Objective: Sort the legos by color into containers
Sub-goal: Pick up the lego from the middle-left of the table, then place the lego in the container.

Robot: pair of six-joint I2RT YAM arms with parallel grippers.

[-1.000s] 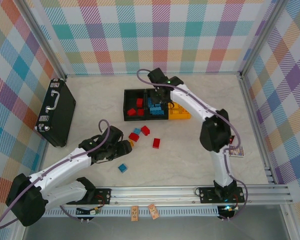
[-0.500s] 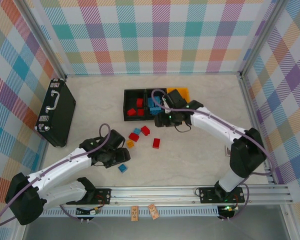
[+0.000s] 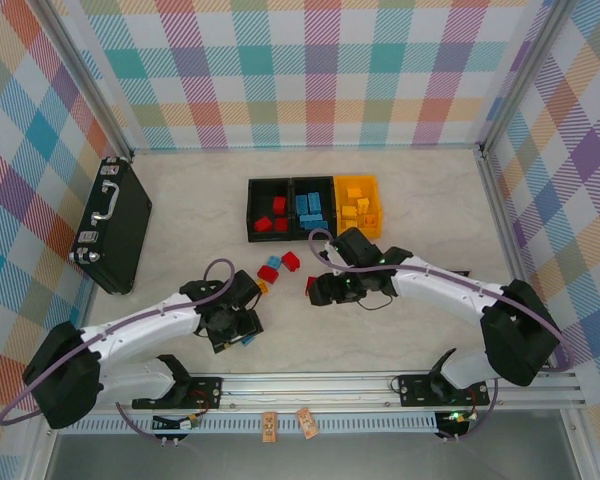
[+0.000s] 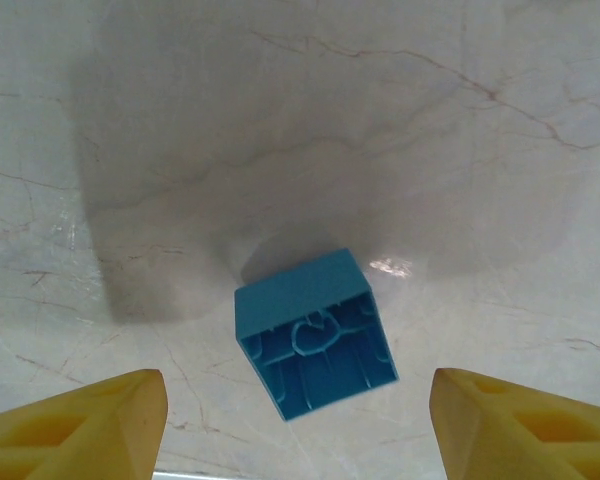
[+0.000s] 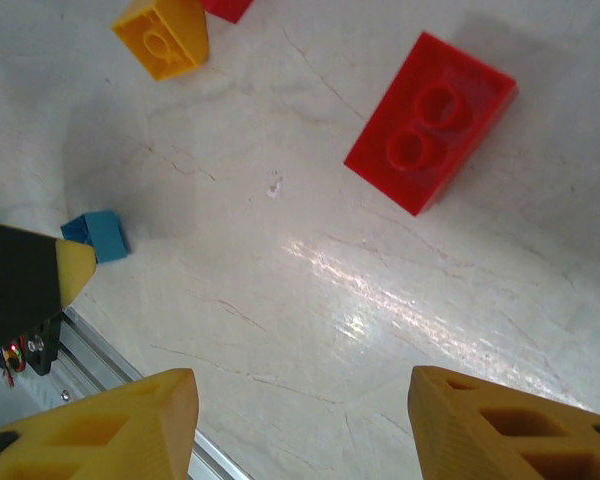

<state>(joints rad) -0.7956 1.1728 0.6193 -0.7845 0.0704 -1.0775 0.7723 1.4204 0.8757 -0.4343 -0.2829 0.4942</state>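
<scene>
A blue lego [image 4: 315,333] lies tipped, hollow underside up, on the table between my left gripper's [image 4: 300,430] open yellow fingers [image 4: 90,420], untouched. From above, that gripper [image 3: 238,326] hovers over it near the front. My right gripper [image 5: 300,420] is open over bare table, with a red lego [image 5: 432,122] ahead of it, a yellow lego [image 5: 163,37] and the blue lego [image 5: 98,236] further off. In the top view the right gripper [image 3: 325,290] stands by the red lego [image 3: 311,285]. The containers [image 3: 253,236] hold red, blue [image 3: 310,208] and yellow [image 3: 358,205] legos.
Loose legos lie in front of the bins: two blue [image 3: 273,262], three red [image 3: 291,261] and one yellow [image 3: 262,287]. A flat black case [image 3: 111,224] with a metal handle lies at the left. The aluminium rail [image 3: 380,380] runs along the near edge.
My right arm has swung from the bins down to the table beside the red lego, its jaws widening. My left gripper has moved down over the blue lego.
</scene>
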